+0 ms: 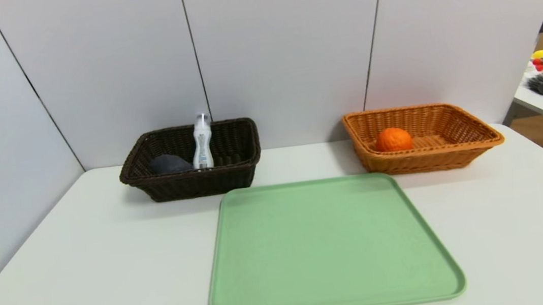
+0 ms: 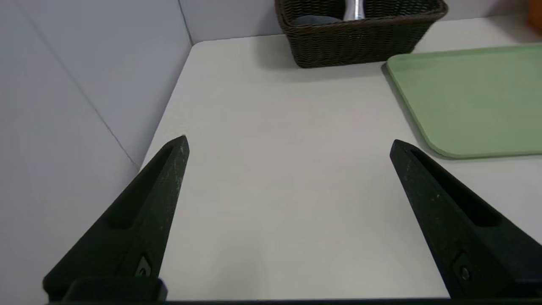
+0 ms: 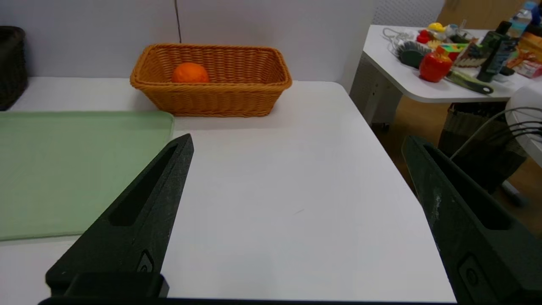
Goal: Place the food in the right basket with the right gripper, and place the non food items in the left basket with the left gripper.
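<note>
In far-left basket (image 1: 193,184), bottle (image 1: 202,145) and cloth (image 1: 169,163) placed; far right, orange (image 1: 394,139) — sorting apparently finished; left gripper (image 2: 289,138), right gripper (image 3: 298,136) spread — only parking needed.

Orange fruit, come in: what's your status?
Both hands, left and right, open, empty, over white table. Round orange fruit inside orange-tan wicker basket. Nothing blocking it.
</note>
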Controlling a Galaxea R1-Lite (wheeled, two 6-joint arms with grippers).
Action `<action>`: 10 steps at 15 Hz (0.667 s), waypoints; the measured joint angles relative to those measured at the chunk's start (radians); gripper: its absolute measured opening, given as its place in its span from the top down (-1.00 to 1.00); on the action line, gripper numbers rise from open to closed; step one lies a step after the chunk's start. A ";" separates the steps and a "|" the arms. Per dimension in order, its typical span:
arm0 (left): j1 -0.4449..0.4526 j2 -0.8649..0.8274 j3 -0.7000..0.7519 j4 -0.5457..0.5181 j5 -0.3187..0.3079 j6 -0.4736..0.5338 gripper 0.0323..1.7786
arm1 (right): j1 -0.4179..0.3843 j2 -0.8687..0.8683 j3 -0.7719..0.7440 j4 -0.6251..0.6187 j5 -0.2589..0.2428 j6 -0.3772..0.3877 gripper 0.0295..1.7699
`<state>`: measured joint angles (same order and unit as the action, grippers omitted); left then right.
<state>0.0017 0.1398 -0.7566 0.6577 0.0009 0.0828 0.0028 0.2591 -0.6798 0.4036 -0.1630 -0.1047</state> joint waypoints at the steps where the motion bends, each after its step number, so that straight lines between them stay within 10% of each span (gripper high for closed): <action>1: 0.000 -0.030 0.031 -0.022 -0.045 0.020 -0.90 | 0.000 -0.027 0.013 -0.002 0.037 -0.003 -0.92; 6: -0.003 -0.120 0.266 -0.307 -0.063 0.090 -0.90 | -0.001 -0.200 0.121 -0.049 0.153 -0.085 -0.92; 10: -0.004 -0.137 0.449 -0.556 -0.059 0.140 -0.90 | -0.001 -0.249 0.300 -0.329 0.171 -0.131 -0.92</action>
<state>-0.0019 0.0023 -0.3077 0.1013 -0.0581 0.2226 0.0013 0.0100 -0.3796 0.0745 0.0081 -0.2357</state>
